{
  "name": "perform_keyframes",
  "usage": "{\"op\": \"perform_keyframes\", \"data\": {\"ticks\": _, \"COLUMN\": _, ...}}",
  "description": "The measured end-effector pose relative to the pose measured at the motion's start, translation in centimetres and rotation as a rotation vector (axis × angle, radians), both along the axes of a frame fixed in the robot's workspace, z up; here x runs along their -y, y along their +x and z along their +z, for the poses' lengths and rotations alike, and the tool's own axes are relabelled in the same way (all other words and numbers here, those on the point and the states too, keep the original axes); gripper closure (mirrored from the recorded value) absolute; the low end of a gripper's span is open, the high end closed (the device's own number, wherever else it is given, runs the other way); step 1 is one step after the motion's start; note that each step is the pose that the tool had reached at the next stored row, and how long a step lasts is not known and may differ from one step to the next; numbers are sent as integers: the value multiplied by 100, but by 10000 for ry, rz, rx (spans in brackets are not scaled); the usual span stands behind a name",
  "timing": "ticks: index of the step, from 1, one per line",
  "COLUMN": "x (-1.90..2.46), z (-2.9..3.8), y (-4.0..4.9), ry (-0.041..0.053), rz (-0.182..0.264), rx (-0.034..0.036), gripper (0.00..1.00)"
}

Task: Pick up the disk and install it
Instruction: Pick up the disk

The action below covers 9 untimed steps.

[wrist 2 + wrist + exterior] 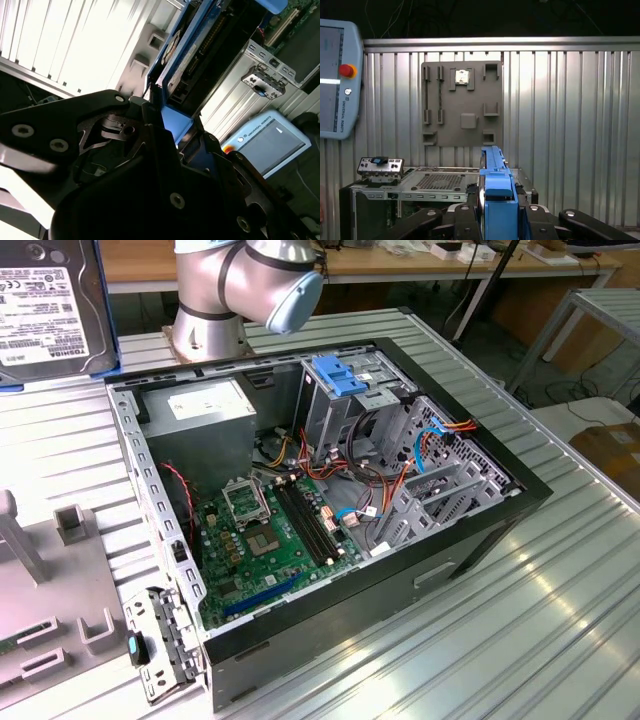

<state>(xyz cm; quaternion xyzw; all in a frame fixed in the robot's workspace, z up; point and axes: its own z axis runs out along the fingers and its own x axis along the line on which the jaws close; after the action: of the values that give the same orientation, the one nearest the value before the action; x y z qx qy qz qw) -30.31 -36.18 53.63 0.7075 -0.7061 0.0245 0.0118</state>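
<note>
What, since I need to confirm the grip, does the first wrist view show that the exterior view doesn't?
First wrist view: the gripper closed on the disk, seen edge-on, plus a control tablet with a red button. Exterior view: the green circuit board, cables and blue bracket inside the computer case. Both: the disk, the case, the grey holder board and the ribbed metal table.

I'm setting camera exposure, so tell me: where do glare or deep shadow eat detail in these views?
Exterior view: bright glare streaks on the ribbed table beside the computer case. Second wrist view: the ribbed metal is blown out white, and the pincer gripping the disk is nearly black. First wrist view: even light on the grey board.
</note>
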Motion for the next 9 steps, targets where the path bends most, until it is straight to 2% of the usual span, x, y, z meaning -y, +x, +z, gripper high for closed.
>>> {"op": "perform_keyframes", "data": {"ticks": 4, "x": 0, "z": -1, "y": 147, "ry": 0, "rz": 0, "rx": 0, "gripper": 63}}
{"op": "perform_keyframes", "data": {"ticks": 9, "x": 0, "z": -3, "y": 248, "ry": 0, "rz": 0, "rx": 0, "gripper": 63}}
